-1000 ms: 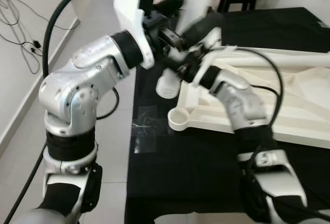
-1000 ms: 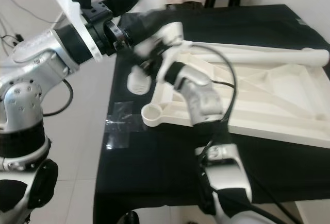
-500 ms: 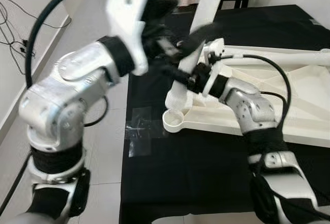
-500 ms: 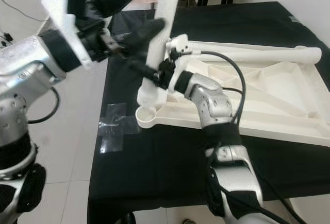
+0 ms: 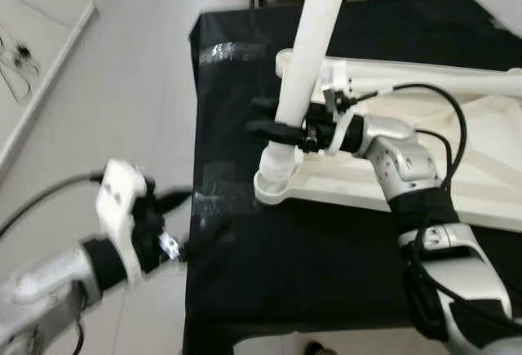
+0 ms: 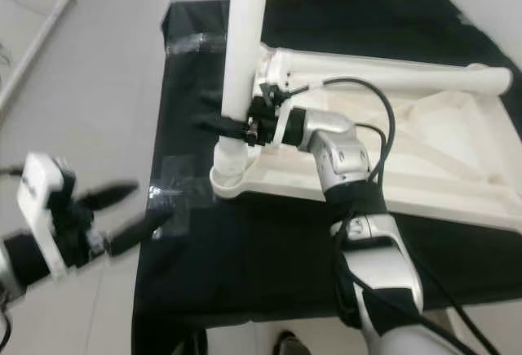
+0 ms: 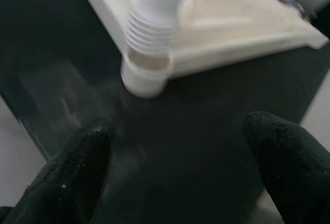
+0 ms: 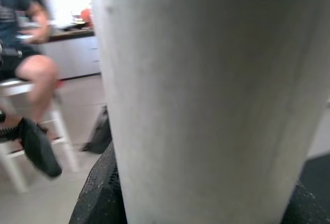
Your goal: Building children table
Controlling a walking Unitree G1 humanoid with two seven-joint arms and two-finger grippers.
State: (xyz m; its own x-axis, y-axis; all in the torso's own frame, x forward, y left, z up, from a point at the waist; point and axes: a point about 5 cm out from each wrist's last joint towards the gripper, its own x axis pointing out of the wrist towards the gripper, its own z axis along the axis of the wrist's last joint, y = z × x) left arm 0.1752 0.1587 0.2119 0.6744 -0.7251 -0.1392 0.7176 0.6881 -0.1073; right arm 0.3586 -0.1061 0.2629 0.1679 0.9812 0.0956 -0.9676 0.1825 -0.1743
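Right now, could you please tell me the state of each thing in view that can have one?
Table leg: upright, threaded end just above the corner socket.
Tabletop: upside down on the black cloth.
Second leg: lying flat on the tabletop.
Right hand: shut on the table leg.
Left hand: open, holding nothing.

Upright white plastic table leg [image 5: 314, 37] cut off at top edge; left tool [image 5: 189, 223] motion-blurred

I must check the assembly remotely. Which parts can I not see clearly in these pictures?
- Top of the white leg: cut off by the upper edge, both eye views.
- Right gripper: fingers partly behind the leg.
- Socket and leg thread: blurred, left wrist view.
- Left gripper: motion-blurred.
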